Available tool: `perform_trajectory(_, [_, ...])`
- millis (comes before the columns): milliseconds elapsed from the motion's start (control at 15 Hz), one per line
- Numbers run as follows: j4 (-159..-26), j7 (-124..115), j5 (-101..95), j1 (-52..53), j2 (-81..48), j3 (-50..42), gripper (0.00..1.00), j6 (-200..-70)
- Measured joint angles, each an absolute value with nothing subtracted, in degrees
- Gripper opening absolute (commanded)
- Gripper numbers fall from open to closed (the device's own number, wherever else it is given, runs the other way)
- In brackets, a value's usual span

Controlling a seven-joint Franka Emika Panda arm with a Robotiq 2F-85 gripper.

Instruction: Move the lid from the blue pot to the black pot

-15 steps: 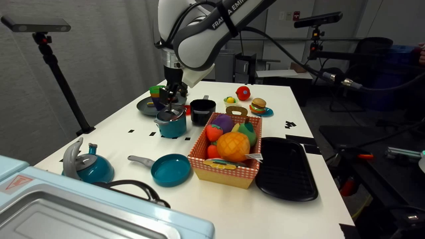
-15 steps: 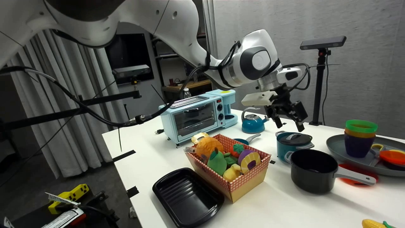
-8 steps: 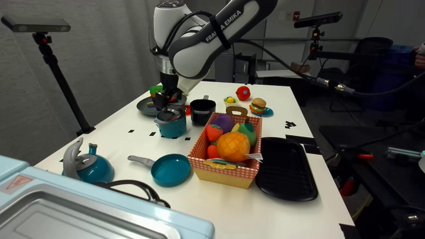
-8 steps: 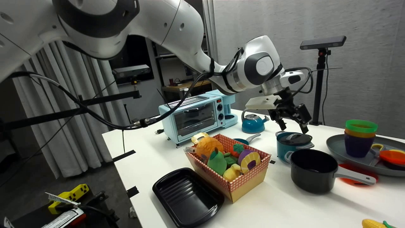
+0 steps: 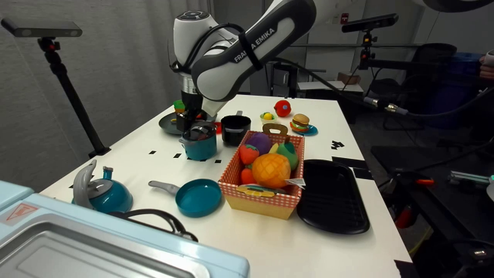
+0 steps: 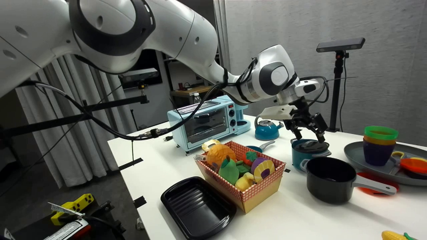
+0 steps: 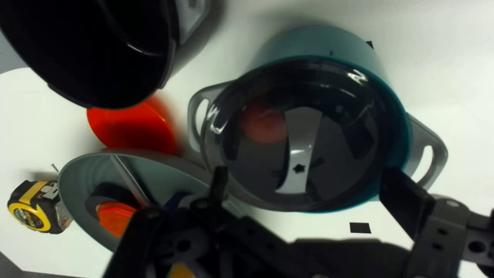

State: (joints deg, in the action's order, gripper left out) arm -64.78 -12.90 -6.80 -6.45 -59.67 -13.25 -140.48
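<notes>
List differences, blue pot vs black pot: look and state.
Colour: the blue pot is teal, the black pot black.
Cover: the lid sits on the blue pot; the black pot is uncovered.
Handles: the blue pot has two short grey loops; the black pot has one grey loop and a long grey handle.
Shared: both are round, upright on the white table.

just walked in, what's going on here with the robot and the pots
A robot arm has its open gripper right at the lid, which sits on the blue pot. Nothing is gripped yet. The black pot stands close by, uncovered. The next move is probably to grasp the lid and carry it over there.
</notes>
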Motion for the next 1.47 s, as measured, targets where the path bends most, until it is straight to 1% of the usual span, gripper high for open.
perform_trajectory(133, [-63.7,-13.1,-6.8,-6.4,-60.5,-13.3,0.71,-140.4])
perform_trajectory(400, [-62.0,-14.3,-6.8,-6.4,-61.7,-13.9,0.4,-139.9])
perform_trajectory(667, [-60.1,-15.9,-6.8,-6.5,-61.9,-14.7,0.11,-137.4])
perform_trajectory(733, [-59.8,-16.3,-6.8,-6.5,-61.9,-14.8,0.02,-136.9])
perform_trajectory(800, [-59.5,-16.6,-6.8,-6.5,-62.0,-14.9,0.0,-136.4])
perform_trajectory(867, [-59.3,-17.0,-6.8,-6.5,-62.0,-15.0,0.03,-135.9])
perform_trajectory(933, [-59.1,-17.4,-6.8,-6.6,-62.0,-15.1,0.04,-135.4])
perform_trajectory(1467, [-57.3,-19.4,-6.7,-6.9,-60.7,-15.5,0.04,-134.5])
